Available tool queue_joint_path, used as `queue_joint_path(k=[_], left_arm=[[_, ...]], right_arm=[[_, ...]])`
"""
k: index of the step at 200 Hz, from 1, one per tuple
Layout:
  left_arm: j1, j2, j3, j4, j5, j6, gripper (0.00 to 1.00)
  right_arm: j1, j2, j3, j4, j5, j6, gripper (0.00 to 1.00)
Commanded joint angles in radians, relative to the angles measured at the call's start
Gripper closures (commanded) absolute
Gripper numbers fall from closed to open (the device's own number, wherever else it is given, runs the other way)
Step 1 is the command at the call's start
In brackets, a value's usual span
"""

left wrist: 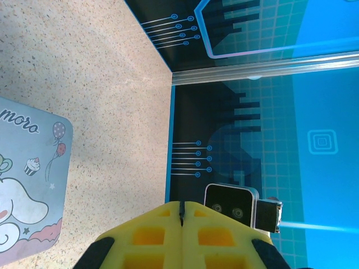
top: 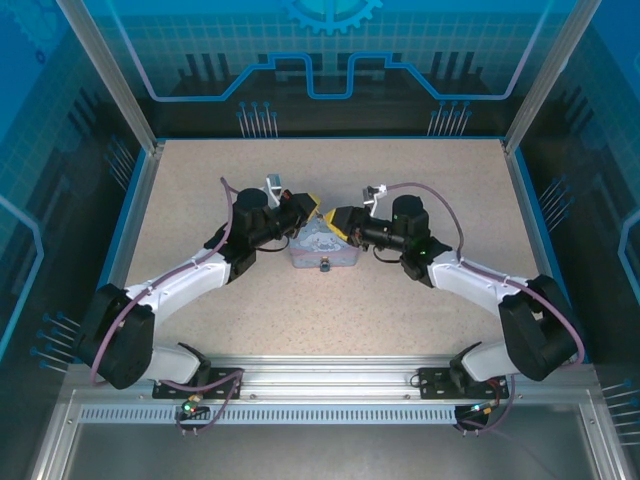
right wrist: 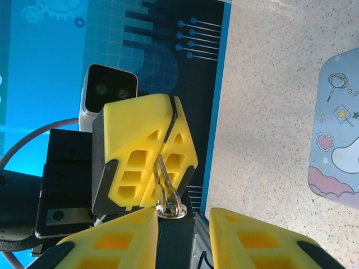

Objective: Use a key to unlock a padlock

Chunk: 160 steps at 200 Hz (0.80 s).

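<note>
My speckled beige desk [top: 200,200] carries one container, a pale lavender rectangular tin [top: 318,250] with a cartoon character printed on it. It lies flat near the middle with its lid down, so I cannot see what is inside. Both my arms reach in and meet just above its far edge. My left pincer [left wrist: 182,212] has its yellow fingers pressed together. From my right wrist I see them pinching a thin silvery metal key [right wrist: 170,203], whose small ring end hangs out below the tips. My right pincer [right wrist: 182,219] is spread, facing the left one, with that ring just at the mouth of its gap. The tiny dark padlock [top: 325,266] sits at the middle of the tin's near edge, too small for me to tell how its shackle stands.
</note>
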Motion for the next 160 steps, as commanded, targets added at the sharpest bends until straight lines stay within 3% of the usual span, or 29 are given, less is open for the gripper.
queue_joint_path(k=[1, 58, 101, 126, 131, 141, 145, 160], left_arm=[[-0.002, -0.006, 0.016, 0.01, 0.01, 0.014, 1.0], [-0.01, 0.0, 0.018, 0.013, 0.01, 0.013, 1.0], [-0.013, 0.0, 0.019, 0.011, 0.006, 0.013, 1.0], [-0.013, -0.005, 0.018, 0.003, 0.004, 0.014, 1.0], [-0.013, -0.007, 0.019, -0.001, 0.003, 0.016, 0.89], [-0.01, -0.017, 0.023, -0.021, -0.003, 0.024, 0.51], [-0.006, -0.022, 0.025, -0.031, -0.006, 0.028, 0.41], [0.016, -0.047, 0.033, -0.074, -0.01, 0.043, 0.23]], right_arm=[[0.016, 0.021, 0.046, 0.043, 0.008, 0.006, 0.71], [0.02, 0.049, 0.071, 0.053, 0.005, 0.014, 0.78], [0.02, 0.069, 0.071, 0.078, 0.002, 0.033, 1.0], [0.017, 0.066, 0.068, 0.076, 0.003, 0.032, 1.0], [0.016, 0.063, 0.064, 0.075, 0.002, 0.032, 1.0], [0.012, 0.058, 0.059, 0.071, 0.001, 0.03, 1.0], [0.012, 0.055, 0.055, 0.069, 0.0, 0.027, 1.0], [0.004, 0.039, 0.04, 0.056, 0.0, 0.018, 1.0]])
